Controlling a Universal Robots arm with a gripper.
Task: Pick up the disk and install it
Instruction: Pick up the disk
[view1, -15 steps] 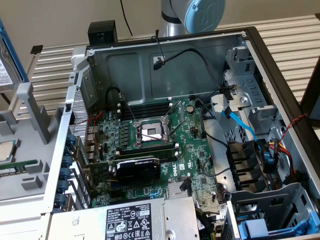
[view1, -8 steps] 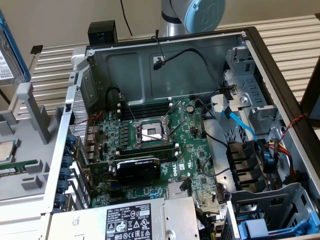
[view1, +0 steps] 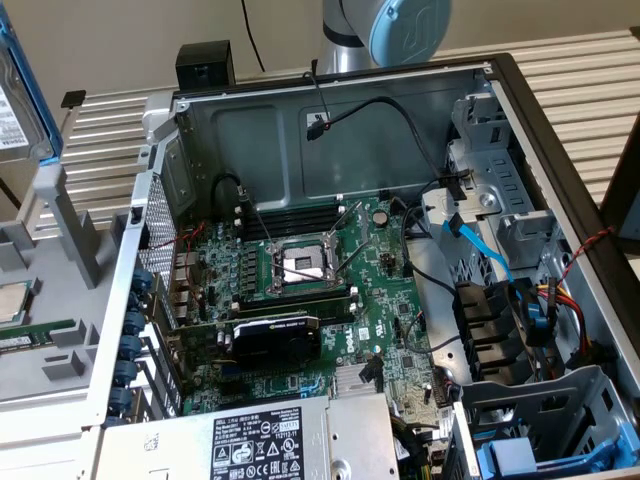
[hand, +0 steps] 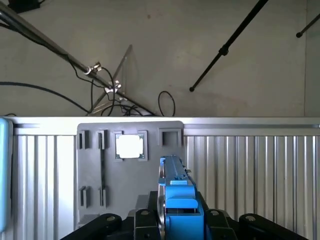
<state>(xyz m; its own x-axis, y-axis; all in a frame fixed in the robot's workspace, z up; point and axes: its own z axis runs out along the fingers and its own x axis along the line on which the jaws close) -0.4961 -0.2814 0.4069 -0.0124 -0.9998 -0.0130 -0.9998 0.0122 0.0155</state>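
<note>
The disk (hand: 177, 197) stands on edge, its bright blue carrier clamped between the jaws of the black gripper (hand: 179, 222). In the exterior view it hangs at the upper left of the frame, above a grey tray (view1: 60, 365) on the slatted table (view1: 105, 120). The open computer case (view1: 300, 150) fills the centre and right, with another blue-carrier drive (view1: 520, 455) at lower right.

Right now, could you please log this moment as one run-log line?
end effector: shut on the disk | disk: edge-on, not installed | computer case: open
</note>
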